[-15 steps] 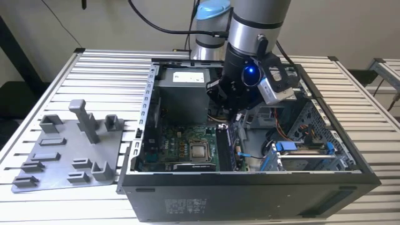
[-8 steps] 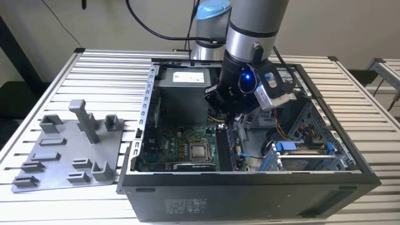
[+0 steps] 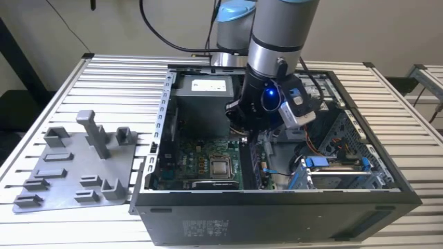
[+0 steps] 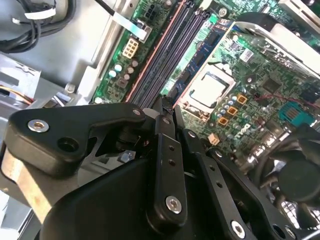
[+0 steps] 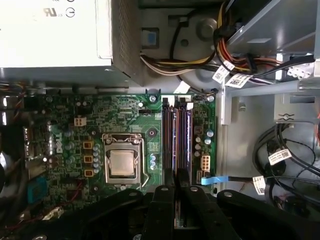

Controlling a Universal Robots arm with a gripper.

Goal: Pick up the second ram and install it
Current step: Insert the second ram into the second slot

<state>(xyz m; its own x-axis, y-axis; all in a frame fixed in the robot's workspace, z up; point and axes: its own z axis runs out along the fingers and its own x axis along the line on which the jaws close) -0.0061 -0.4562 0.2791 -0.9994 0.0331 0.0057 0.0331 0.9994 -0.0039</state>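
Jaws (image 5: 176, 192) pinched nearly together, directly over RAM slots (image 5: 176, 140) on motherboard (image 5: 100, 125); second ram (image 5: 175, 150) seems to stand in slot just ahead of tips. I judge seating underway: I'd press straight, keep stick vertical, watch end latches.

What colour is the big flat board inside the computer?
Green, best seen in the first wrist view: board.

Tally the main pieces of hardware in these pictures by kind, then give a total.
Robot arm: 1
Gripper: 1
Open computer case: 1
Grey holder tray: 1
Power supply: 1
Motherboard: 1
Processor: 1
Total: 7
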